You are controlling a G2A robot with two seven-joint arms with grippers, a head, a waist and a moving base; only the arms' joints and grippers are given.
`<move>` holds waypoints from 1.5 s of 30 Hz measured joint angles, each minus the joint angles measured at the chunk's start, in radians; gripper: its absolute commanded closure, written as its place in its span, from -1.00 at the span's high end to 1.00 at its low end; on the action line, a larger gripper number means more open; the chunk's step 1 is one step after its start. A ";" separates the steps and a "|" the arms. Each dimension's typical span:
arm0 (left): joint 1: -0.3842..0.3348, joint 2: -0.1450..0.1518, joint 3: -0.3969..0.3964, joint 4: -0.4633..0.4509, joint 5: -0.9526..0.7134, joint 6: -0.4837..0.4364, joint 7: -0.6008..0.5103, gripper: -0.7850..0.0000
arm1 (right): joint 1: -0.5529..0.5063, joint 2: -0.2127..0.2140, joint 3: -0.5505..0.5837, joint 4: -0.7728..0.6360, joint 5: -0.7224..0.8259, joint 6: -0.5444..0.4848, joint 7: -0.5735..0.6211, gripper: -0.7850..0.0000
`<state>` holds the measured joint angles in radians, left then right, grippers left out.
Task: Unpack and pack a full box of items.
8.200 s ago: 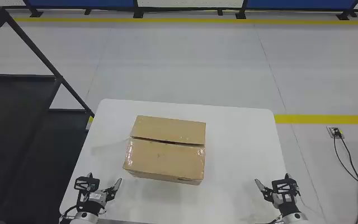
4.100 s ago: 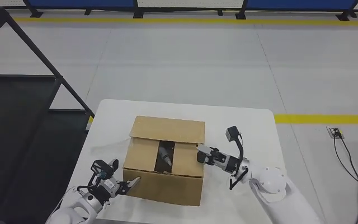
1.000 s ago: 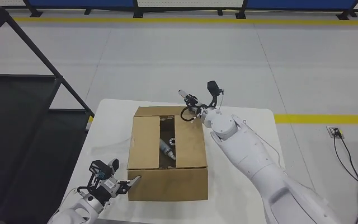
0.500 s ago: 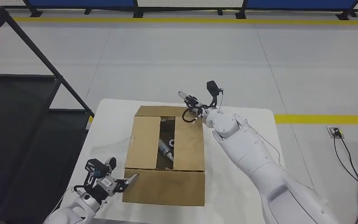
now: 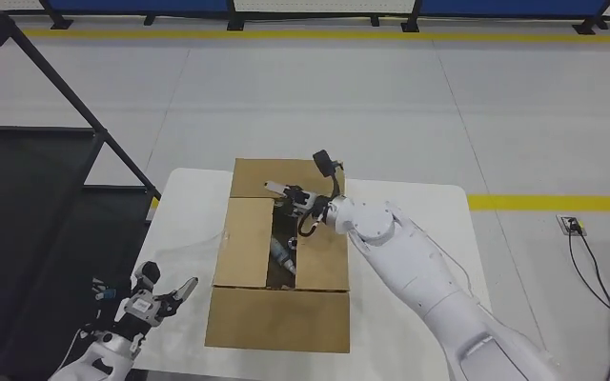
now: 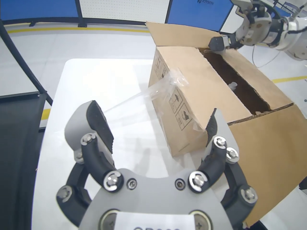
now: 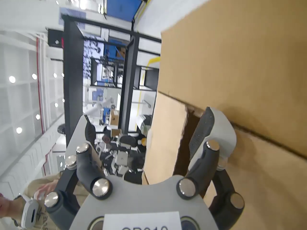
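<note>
Cardboard box (image 5: 243,252): stands mid-table (image 5: 419,229), long axis running left to right.
Flaps: far flap (image 5: 272,176) is folded back and near flap (image 5: 276,319) hangs forward. The two inner flaps lie nearly flat, with a dark slot between them.
Contents: a bottle (image 5: 281,255) shows through the slot, and the rest is hidden.
Right gripper (image 5: 291,193): fingers spread and empty, with one fingertip at the far end of the slot.
Left gripper (image 5: 164,300): fingers spread and empty, near the table's near-left corner and well apart from the box.
Tape (image 6: 172,80): a loose clear strip trails from the box's side.
Change: half a second ago the left gripper sat just beside the box's near corner, and it has now drawn back. The right gripper has come in from the far edge to the slot.
Meaning: the outer flaps are done. The inner flaps probably come next, and no item is out yet.
</note>
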<state>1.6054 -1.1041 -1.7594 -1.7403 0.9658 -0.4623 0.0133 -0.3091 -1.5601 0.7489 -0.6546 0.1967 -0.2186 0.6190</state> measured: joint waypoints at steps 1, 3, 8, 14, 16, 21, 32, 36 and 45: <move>0.005 0.000 -0.002 -0.001 -0.001 -0.001 0.003 1.00 | -0.010 0.003 -0.003 -0.015 -0.016 0.012 0.022 1.00; 0.013 -0.001 -0.002 -0.003 0.002 -0.001 0.007 1.00 | -0.022 0.006 -0.004 -0.034 -0.042 0.026 0.031 1.00; 0.026 -0.003 0.009 -0.014 0.012 0.003 0.018 1.00 | -0.049 0.007 0.001 -0.070 -0.059 0.070 0.045 1.00; 0.031 -0.004 0.031 -0.034 0.033 0.002 0.018 1.00 | -0.062 -0.013 0.003 -0.079 -0.001 0.094 0.076 1.00; 0.031 -0.005 0.041 -0.040 0.041 0.005 0.017 1.00 | -0.058 -0.022 0.004 -0.068 0.026 0.095 0.085 1.00; 0.030 -0.007 0.069 -0.064 0.079 0.017 0.014 1.00 | -0.045 -0.046 0.023 -0.035 0.128 0.083 0.116 1.00; 0.008 -0.013 0.154 -0.120 0.226 0.091 -0.012 1.00 | -0.008 -0.087 0.040 -0.034 0.254 0.043 0.191 1.00; -0.020 -0.024 0.200 -0.123 0.231 0.200 -0.021 1.00 | -0.002 -0.103 0.035 -0.037 0.281 0.023 0.213 1.00; -0.047 -0.040 0.192 -0.119 0.008 0.294 -0.030 1.00 | 0.020 -0.124 0.043 0.017 0.323 -0.004 0.310 1.00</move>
<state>1.5581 -1.1440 -1.5674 -1.8591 0.9743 -0.1679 -0.0166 -0.2890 -1.6844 0.7917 -0.6381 0.5197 -0.2225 0.9295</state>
